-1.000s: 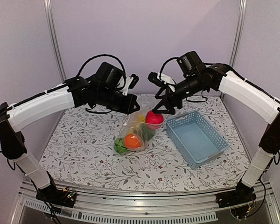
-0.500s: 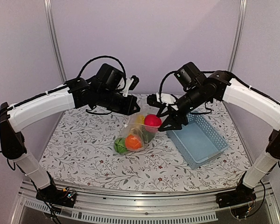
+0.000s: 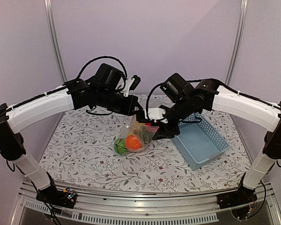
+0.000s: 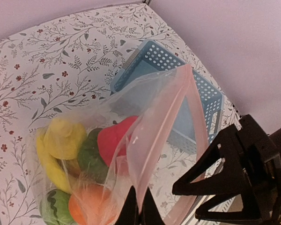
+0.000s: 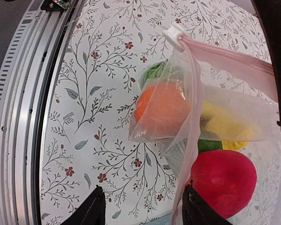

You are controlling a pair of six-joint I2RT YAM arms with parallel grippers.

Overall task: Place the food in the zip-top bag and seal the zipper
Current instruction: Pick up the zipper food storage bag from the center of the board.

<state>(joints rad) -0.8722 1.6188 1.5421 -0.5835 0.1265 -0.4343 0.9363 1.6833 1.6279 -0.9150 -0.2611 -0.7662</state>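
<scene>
- One bag [image 3: 139, 130], clear, just beside the basket [image 3: 199, 140] on the left-arm side, hung by its mouth edge, mouth open.
- One zipper [image 4: 155, 136], pale pink, its two halves parted, a white tab [image 5: 174, 35] at one end.
- Six pieces of food seen inside, one of each.
- Apple [image 4: 113, 138] nearest the mouth and the basket.
- Lemon [image 4: 63, 138], banana [image 4: 51, 168] and pepper [image 4: 91, 159] deeper in, farther from the basket.
- Watermelon [image 4: 54, 208] and orange [image 4: 86, 206] at the bottom, farthest from the basket.
- Left gripper [image 4: 138, 211] pressed together, pinching the zipper on the bag's side away from the basket.
- Right gripper [image 5: 143, 206] between bag and basket, fingers spread, one zipper half hanging between them close to one finger, not squeezed.
- One basket, light blue, slotted, on the one table [image 3: 84, 150] with its floral cover.
- In the way: right gripper crowding the bag's mouth on the basket side, hiding mouth and apple in the top view.
</scene>
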